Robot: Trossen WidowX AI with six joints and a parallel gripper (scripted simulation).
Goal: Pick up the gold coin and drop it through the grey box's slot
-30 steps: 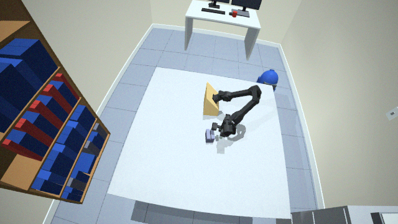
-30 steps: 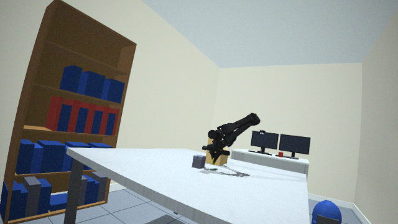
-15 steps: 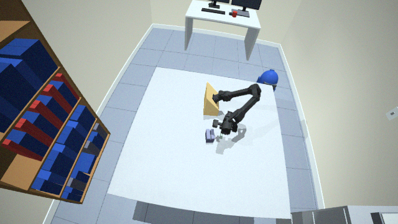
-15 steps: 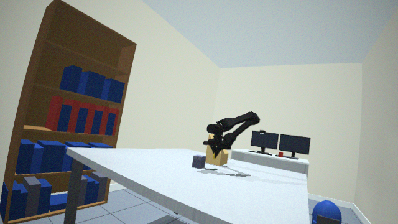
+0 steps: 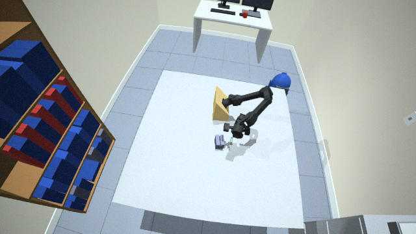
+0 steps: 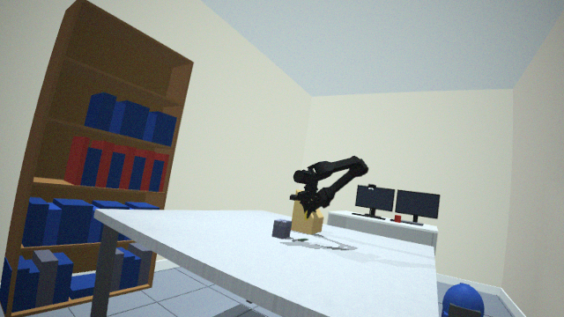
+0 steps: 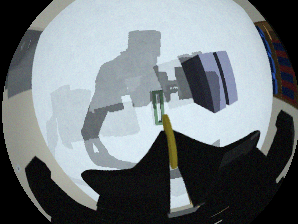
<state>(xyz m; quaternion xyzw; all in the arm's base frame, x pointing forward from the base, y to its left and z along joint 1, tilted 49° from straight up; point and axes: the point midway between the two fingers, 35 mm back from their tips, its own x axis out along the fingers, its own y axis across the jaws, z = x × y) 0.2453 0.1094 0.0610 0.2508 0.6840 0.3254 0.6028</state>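
Wrist view, fingers pinching unmarked coin

An office or study room: a tall wooden bookcase filled with blue and red books lines one cream wall, a small white side table carries two monitors and a keyboard, and a large white desk stands on grey floor tiles.
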